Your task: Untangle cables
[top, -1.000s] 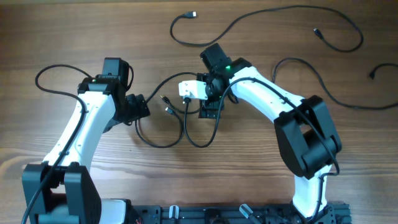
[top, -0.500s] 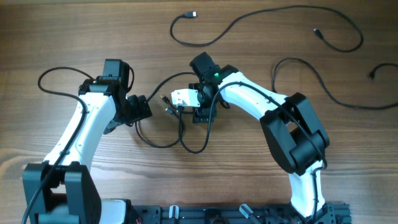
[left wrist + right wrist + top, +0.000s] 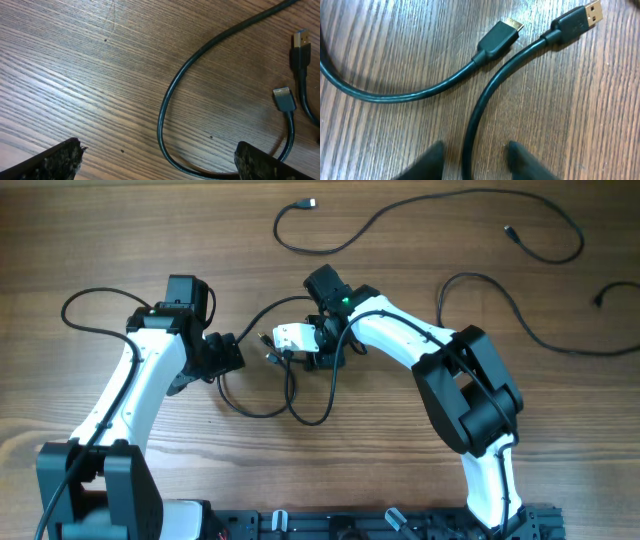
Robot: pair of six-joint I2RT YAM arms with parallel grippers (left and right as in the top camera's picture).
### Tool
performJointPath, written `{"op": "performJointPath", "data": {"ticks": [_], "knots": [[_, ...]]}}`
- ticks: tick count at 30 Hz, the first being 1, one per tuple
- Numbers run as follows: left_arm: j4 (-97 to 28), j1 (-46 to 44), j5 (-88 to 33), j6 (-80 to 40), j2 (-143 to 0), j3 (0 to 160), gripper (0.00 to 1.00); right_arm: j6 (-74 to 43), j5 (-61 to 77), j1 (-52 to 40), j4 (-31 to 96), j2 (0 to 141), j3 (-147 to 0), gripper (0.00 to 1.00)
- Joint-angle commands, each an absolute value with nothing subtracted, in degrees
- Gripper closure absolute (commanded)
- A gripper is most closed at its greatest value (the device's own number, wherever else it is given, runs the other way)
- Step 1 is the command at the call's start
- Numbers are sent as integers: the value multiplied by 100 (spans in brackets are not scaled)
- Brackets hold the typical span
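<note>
Currently the tangled cables (image 3: pixel 161 115) lie on the wooden table (image 3: pixel 120 220) at centre, between the two arms, with one open black loop. Another loose cable (image 3: pixel 580 240) lies well apart along the far edge, top right.

The left gripper (image 3: pixel 160 165) hovers over the loop with its fingers spread wide, nothing between them and nothing touched. Two plugs show at the right edge of its view, a USB-A plug (image 3: pixel 300 45) and a smaller plug (image 3: pixel 282 97), near each other but apart.

The right gripper (image 3: pixel 475 160) is low over the table with its fingers (image 3: pixel 437 160) partly drawn in. They straddle the USB-A cable (image 3: pixel 482 100), which runs up between them. A gap shows on each side of the cord, so it is not pinched. The fingertips are blurred.

The second cable (image 3: pixel 395 96) curves off to the left, and its small plug sits just beside the gold-tipped one without touching it. Both plugs lie flat on the wood.
</note>
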State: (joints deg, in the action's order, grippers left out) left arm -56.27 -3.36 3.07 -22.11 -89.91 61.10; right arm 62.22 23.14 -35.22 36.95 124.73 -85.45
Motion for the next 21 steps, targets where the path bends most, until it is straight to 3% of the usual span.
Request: {"op": "performJointPath", "data": {"ticks": [1, 3, 4, 9, 17, 21], "knots": [[-5610, -309, 279, -2141, -8925, 6058, 0, 6281, 2095, -3555, 3736, 12844, -8473, 79], [-5610, -309, 279, -2141, -8925, 6058, 0, 6278, 2095, -3555, 3782, 12844, -8473, 86], [-5610, -309, 279, -2141, -8925, 6058, 0, 6276, 2093, -3555, 3830, 12844, -8473, 95], [-5610, -309, 279, -2141, -8925, 6058, 0, 6235, 1973, -3555, 3979, 12844, -8473, 96], [-5588, -309, 276, -2141, -8925, 6058, 0, 4742, 572, -3420, 4099, 12460, -8600, 96], [-5588, -309, 276, -2141, -8925, 6058, 0, 4233, 515, -3240, 4165, 11854, -8600, 96]]}}
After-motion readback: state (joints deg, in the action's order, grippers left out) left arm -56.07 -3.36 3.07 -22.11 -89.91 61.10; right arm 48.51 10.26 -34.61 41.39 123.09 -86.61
